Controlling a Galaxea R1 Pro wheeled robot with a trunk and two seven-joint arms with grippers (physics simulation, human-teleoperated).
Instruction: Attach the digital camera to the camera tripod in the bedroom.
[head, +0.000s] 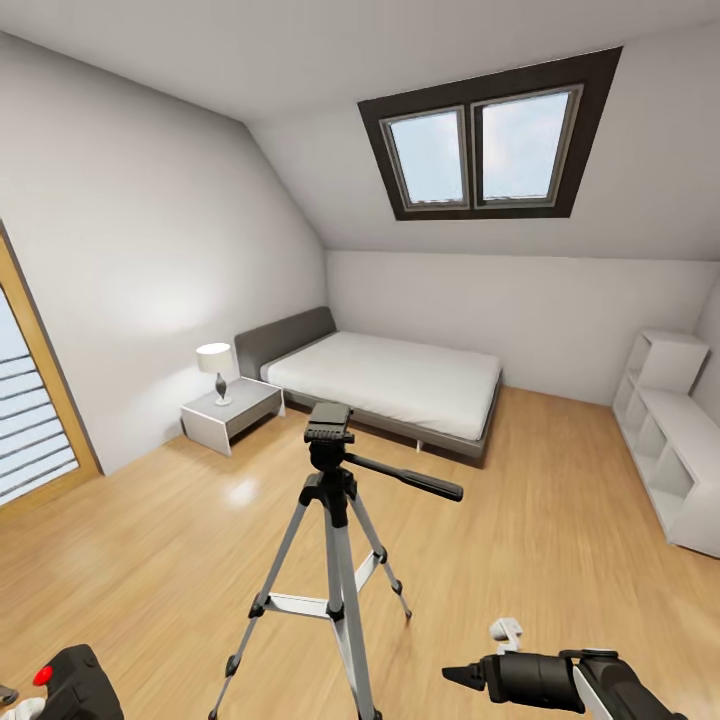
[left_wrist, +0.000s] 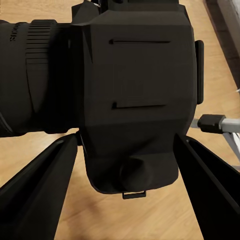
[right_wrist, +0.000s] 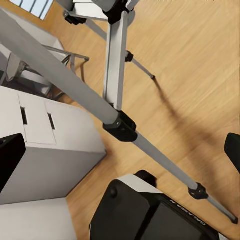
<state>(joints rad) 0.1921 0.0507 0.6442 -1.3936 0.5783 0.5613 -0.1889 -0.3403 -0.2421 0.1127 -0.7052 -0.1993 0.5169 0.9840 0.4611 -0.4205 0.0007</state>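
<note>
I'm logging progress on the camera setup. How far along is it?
Done: the robot is in the bedroom, facing the camera tripod, which stands upright on the wood floor in front of the bed. In hand: the digital camera sits between the left gripper's fingers. Left: the tripod's head is still bare, so the camera must be raised and attached. The right gripper holds nothing.

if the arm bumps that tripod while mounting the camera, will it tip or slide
The camera tripod is probably top-heavy: tall, thin legs under a bulky black head and long pan handle. The spread legs should resist a light nudge. Its small feet on the smooth wood floor may slide.
</note>
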